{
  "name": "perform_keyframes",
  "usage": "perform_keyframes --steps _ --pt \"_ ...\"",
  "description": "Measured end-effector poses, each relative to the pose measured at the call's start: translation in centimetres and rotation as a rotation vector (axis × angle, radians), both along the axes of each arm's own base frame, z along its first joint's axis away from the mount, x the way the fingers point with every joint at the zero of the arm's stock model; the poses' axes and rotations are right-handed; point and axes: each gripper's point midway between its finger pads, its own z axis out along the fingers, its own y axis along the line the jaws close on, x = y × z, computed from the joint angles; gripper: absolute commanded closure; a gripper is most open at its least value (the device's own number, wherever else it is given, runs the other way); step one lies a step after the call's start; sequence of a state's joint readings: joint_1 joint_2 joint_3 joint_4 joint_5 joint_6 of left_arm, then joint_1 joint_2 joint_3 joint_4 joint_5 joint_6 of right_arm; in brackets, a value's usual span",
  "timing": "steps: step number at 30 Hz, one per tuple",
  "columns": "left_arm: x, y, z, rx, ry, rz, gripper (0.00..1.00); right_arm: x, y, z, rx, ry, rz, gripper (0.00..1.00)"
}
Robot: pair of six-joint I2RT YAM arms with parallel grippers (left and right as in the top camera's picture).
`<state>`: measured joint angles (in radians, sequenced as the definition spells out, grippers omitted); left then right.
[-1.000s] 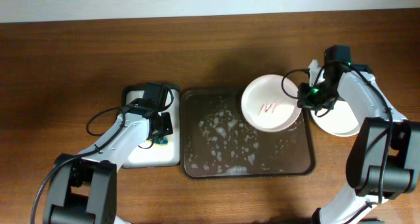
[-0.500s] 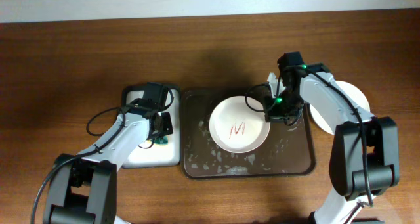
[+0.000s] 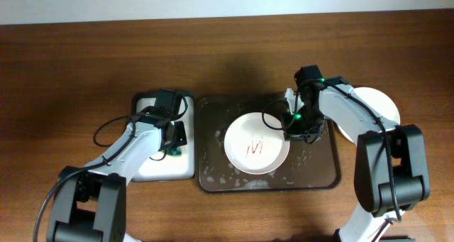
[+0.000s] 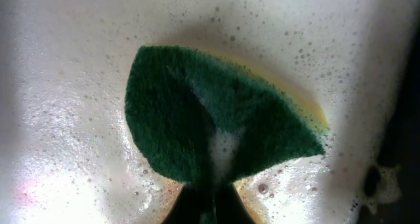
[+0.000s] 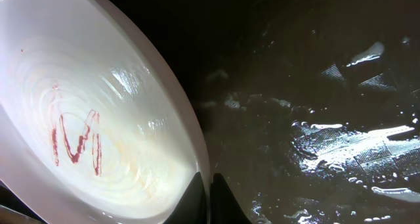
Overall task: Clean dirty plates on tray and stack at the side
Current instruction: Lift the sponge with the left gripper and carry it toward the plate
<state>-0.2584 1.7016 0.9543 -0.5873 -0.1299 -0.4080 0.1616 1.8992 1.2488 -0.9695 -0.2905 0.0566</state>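
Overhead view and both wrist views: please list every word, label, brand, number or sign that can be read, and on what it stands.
"M": only a red hand-drawn scribble that resembles this letter, on the plate in the tray; it is not printed text.
The sponge: no label visible.
No other words, brands, numbers or signs can be read in any view.
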Motion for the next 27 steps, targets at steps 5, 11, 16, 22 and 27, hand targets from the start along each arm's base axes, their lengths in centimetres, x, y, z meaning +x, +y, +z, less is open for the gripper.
perform_keyframes --steps 5,11,16,22,27 --pt "0.0 0.0 0.0 0.0 -0.001 0.0 1.0 0.0 0.0 0.0 0.0 -0.001 0.0 0.96" --pt "1.5 -0.2 6.5 -0.038 -0.187 0.003 1.0 0.0 0.0 0.0 0.0 0.0 0.0 0.96" --pt "2.1 0.4 10.2 -0.028 -0.308 0.021 1.0 0.0 0.0 0.0 0.0 -0.001 0.0 0.96" --pt "3.5 1.3 12.1 0.019 -0.409 0.039 1.0 0.0 0.0 0.0 0.0 -0.001 0.0 0.96" --pt "5.3 1.5 15.8 0.067 -0.564 -0.027 1.0 0.0 0.0 0.0 0.0 -0.001 0.001 0.96"
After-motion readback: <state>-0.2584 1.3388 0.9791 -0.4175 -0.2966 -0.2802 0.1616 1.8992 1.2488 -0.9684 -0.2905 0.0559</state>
